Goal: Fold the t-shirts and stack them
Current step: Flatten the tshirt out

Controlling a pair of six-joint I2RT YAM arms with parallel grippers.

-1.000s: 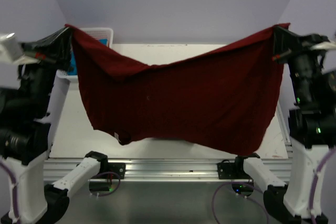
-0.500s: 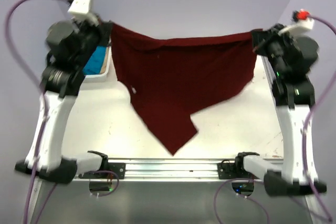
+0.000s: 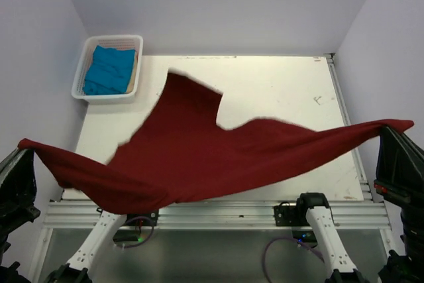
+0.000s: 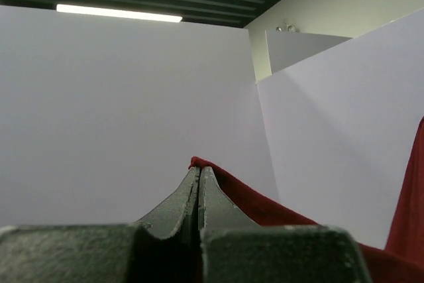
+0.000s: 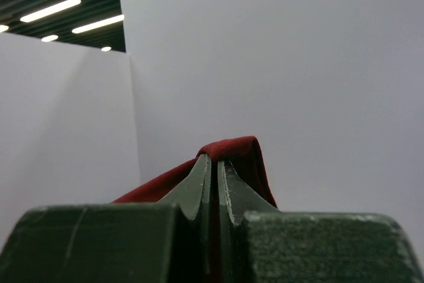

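A dark red t-shirt [image 3: 199,157] is stretched in the air above the table, its far edge flung toward the back. My left gripper [image 3: 25,145] at the near left is shut on one corner of it, seen as red cloth [image 4: 265,207] over the closed fingertips [image 4: 189,193]. My right gripper [image 3: 397,128] at the near right is shut on the other corner, seen as a red fold [image 5: 232,148] over its fingertips [image 5: 228,180]. A folded blue t-shirt [image 3: 109,69] lies in the white basket [image 3: 83,94] at the back left.
The white table [image 3: 285,91] has walls at its back and on both sides. The basket stands at the back left corner. The arm bases [image 3: 301,210] sit on the rail at the near edge.
Both grippers have swung from the back to the near edge, pulling the red t-shirt forward. The hanging part has flipped out toward the back of the table.
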